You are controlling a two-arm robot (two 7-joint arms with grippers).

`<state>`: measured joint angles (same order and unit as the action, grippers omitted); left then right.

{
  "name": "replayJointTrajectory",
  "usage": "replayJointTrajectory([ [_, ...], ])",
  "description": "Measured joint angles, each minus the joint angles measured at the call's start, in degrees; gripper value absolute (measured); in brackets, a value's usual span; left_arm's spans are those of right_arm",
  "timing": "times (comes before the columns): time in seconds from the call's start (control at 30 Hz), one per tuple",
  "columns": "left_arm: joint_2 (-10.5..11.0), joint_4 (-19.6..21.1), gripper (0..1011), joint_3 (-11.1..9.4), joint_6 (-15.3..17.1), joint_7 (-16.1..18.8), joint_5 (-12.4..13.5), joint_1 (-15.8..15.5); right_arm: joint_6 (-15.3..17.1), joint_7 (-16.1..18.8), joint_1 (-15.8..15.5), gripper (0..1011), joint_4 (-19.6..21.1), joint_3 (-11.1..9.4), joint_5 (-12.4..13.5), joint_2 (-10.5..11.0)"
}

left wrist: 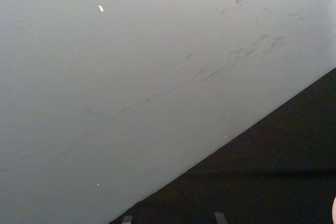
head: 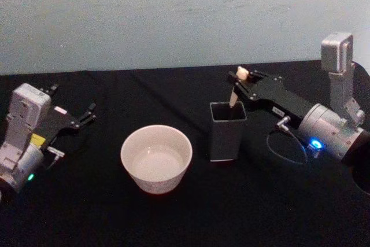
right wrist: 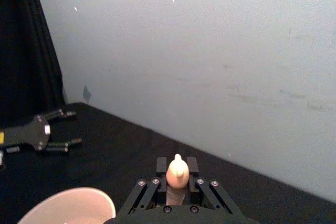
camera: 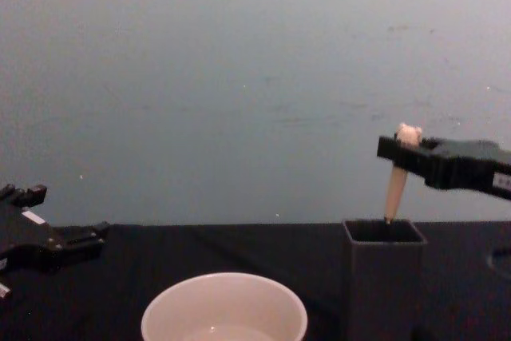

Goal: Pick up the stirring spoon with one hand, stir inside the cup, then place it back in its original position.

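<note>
The spoon [head: 232,95], judged light and stiff, is clamped below its head by the right gripper [head: 241,79]; the left gripper [head: 89,115] is parked, fingers apart, by the table's [head: 173,224] left edge.

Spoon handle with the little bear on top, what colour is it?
Beige. The stirring spoon handle shows best in the chest view.

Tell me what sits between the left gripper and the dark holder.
The cream cup, standing between left gripper and holder; head view shows it.

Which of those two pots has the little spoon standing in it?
The tall dark grey square holder; the stirring spoon sticks out of it. The round cream cup has none.
</note>
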<state>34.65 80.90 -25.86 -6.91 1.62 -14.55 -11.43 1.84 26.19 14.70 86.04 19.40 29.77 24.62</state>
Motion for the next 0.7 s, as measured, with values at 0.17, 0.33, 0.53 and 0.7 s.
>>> replayJointTrajectory([
  [0.17,0.00,0.00,1001,0.00,0.00,0.00,0.00,0.00,-0.66,0.09,0.21,213,1.90,-0.56,0.71,0.49],
  [0.33,0.00,0.00,1002,0.00,0.00,0.00,0.00,0.00,-1.36,0.08,0.30,213,3.56,-1.22,1.43,0.86],
  [0.53,0.00,0.00,1001,0.00,0.00,0.00,0.00,0.00,-2.39,0.09,0.44,212,5.07,-1.91,2.44,1.11],
  [0.7,0.00,0.00,1001,0.00,0.00,0.00,0.00,0.00,-3.08,0.56,0.90,213,5.46,-2.01,3.11,1.17],
])
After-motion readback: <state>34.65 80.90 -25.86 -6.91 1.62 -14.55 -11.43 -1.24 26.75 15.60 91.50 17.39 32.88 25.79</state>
